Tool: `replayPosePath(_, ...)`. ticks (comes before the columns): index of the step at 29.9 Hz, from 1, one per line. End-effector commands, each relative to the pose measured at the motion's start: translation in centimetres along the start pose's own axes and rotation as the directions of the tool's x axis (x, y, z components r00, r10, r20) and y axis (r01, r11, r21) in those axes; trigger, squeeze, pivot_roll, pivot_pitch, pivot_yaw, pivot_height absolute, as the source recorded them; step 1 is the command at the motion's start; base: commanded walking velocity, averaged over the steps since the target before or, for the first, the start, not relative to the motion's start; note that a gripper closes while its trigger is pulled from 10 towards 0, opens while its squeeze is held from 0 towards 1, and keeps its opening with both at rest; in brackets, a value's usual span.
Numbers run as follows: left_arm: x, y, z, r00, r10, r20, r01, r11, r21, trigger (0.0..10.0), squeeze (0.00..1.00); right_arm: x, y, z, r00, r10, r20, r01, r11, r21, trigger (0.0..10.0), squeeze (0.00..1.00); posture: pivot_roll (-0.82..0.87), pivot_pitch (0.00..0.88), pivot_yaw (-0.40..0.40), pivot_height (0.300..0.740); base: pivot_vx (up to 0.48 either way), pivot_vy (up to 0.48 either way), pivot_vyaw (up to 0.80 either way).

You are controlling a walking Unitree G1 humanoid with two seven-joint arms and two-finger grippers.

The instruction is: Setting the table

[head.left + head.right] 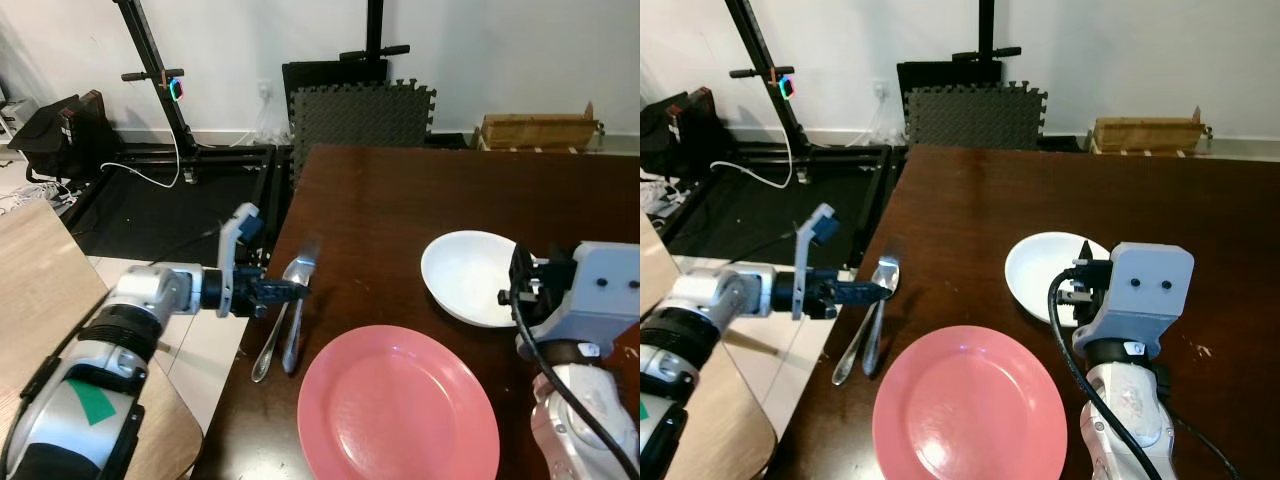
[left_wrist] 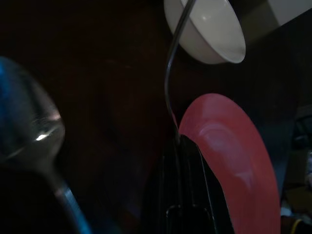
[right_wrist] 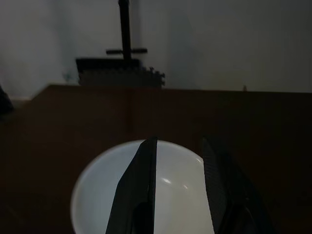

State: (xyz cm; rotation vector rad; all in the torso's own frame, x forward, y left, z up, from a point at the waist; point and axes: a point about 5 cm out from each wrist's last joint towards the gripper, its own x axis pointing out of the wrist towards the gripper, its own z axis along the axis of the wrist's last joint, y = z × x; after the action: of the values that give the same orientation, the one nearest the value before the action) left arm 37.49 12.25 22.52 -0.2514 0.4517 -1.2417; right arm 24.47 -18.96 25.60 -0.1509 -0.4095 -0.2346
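Observation:
A spoon (image 1: 268, 345) lies at the left edge of the dark wooden table (image 1: 400, 190). My left gripper (image 1: 298, 290) reaches in from the left just above it. The gripper is shut on a thin metal handle (image 2: 168, 73), which looks like a fork's. A pink plate (image 1: 398, 405) lies at the near edge, right of the cutlery. A white bowl (image 1: 465, 272) stands behind it to the right. My right gripper (image 3: 180, 141) hovers open at the bowl's near right rim, its fingers (image 3: 141, 185) apart over the white inside.
A light wooden surface (image 1: 40, 290) stands close on my left, across a narrow gap from the table. Against the far wall are grey foam mats (image 1: 360, 115), black stand frames (image 1: 160, 90) with a white cable, and a cardboard box (image 1: 540, 130).

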Motion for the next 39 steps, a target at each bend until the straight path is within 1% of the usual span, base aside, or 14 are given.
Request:
replayPosePath(1, 0.3, 0.3, -0.9, 1.000, -0.002, -0.007, 0.002, 0.999, -0.032, 10.0, 0.00, -0.6, 0.7, 0.2, 0.999, 0.043, -0.006, -0.043, 0.998, -0.038, 10.0, 0.00, -0.10, 0.263, 0.192, 0.740, 0.000, 0.000, 0.00)
replayPosePath(3, 1.0, 0.3, -1.2, 1.000, -0.016, 0.003, 0.017, 0.998, -0.053, 10.0, 0.00, -0.7, 1.3, 0.4, 0.997, 0.082, -0.005, -0.082, 0.995, -0.059, 10.0, 0.00, -0.11, 0.268, 0.186, 0.740, 0.000, 0.000, 0.00)
replayPosePath(6, 1.3, 0.4, -1.6, 1.000, -0.017, -0.009, 0.016, 0.999, -0.052, 10.0, 0.00, -0.6, 1.4, 0.8, 0.995, 0.098, 0.003, -0.098, 0.994, -0.054, 10.0, 0.00, -0.11, 0.273, 0.175, 0.740, 0.000, 0.000, 0.00)
replayPosePath(13, 1.0, 1.2, -2.2, 0.999, 0.039, -0.013, -0.040, 0.998, -0.049, 10.0, 0.00, -0.8, 1.4, 0.9, 0.995, 0.101, -0.004, -0.101, 0.993, -0.056, 10.0, 0.00, -0.11, 0.273, 0.169, 0.740, 0.000, 0.000, 0.00)
replayPosePath(16, 0.4, 1.8, -2.6, 0.995, 0.102, -0.018, -0.102, 0.994, -0.047, 10.0, 0.00, -1.0, 1.4, 0.7, 0.995, 0.099, -0.017, -0.100, 0.993, -0.058, 10.0, 0.00, -0.11, 0.265, 0.170, 0.740, 0.000, 0.000, 0.00)
replayPosePath(19, 0.2, 1.9, -2.7, 0.994, 0.105, -0.026, -0.107, 0.993, -0.044, 10.0, 0.00, -1.0, 1.5, 0.7, 0.995, 0.100, -0.021, -0.101, 0.993, -0.055, 10.0, 0.00, -0.10, 0.261, 0.166, 0.740, 0.000, 0.000, 0.00)
replayPosePath(22, 0.2, 1.9, -2.8, 0.994, 0.101, -0.035, -0.102, 0.994, -0.034, 10.0, 0.00, -1.0, 1.6, 0.7, 0.995, 0.101, -0.022, -0.102, 0.993, -0.052, 10.0, 0.00, -0.10, 0.261, 0.166, 0.740, 0.000, 0.000, 0.00)
replayPosePath(25, 0.9, 1.9, -3.0, 0.991, 0.121, -0.063, -0.121, 0.993, 0.002, 10.0, 0.00, -0.7, 1.8, 0.7, 0.994, 0.110, -0.019, -0.110, 0.993, -0.043, 10.0, 0.00, -0.10, 0.256, 0.160, 0.740, 0.000, 0.000, 0.00)
replayPosePath(30, 1.0, 2.1, -3.1, 0.987, 0.150, -0.058, -0.150, 0.989, 0.014, 10.0, 0.00, -0.6, 1.7, 0.7, 0.994, 0.107, -0.020, -0.108, 0.993, -0.040, 10.0, 0.00, -0.10, 0.256, 0.160, 0.740, 0.000, 0.000, 0.00)
replayPosePath(32, 1.0, 2.2, -3.4, 0.986, 0.154, -0.056, -0.155, 0.988, -0.001, 10.0, 0.00, -0.8, 1.6, 0.5, 0.995, 0.096, -0.030, -0.096, 0.995, -0.032, 10.0, 0.00, -0.09, 0.257, 0.165, 0.740, 0.000, 0.000, 0.00)
replayPosePath(33, 1.0, 2.3, -3.5, 0.985, 0.165, -0.055, -0.165, 0.986, -0.003, 10.0, 0.27, -0.9, 1.5, 0.5, 0.995, 0.093, -0.033, -0.094, 0.995, -0.030, 10.0, 0.00, -0.09, 0.258, 0.167, 0.740, 0.000, 0.000, 0.00)
replayPosePath(34, 1.0, 2.3, -3.5, 0.983, 0.173, -0.054, -0.173, 0.985, -0.003, 10.0, 0.27, -0.9, 1.5, 0.5, 0.995, 0.092, -0.034, -0.093, 0.995, -0.028, 10.0, 0.00, -0.09, 0.258, 0.167, 0.740, 0.000, 0.000, 0.00)
replayPosePath(35, 1.0, 2.3, -3.6, 0.983, 0.174, -0.054, -0.174, 0.985, -0.007, 10.0, 1.00, -0.9, 1.6, 0.5, 0.995, 0.092, -0.035, -0.093, 0.995, -0.028, 10.0, 0.00, -0.09, 0.259, 0.166, 0.740, 0.000, 0.000, 0.00)
replayPosePath(39, 0.9, 2.4, -3.6, 0.983, 0.178, -0.046, -0.179, 0.984, -0.018, 10.0, 1.00, -0.9, 1.6, 0.5, 0.995, 0.092, -0.035, -0.093, 0.995, -0.024, 10.0, 0.00, -0.09, 0.259, 0.167, 0.740, 0.000, 0.000, 0.00)
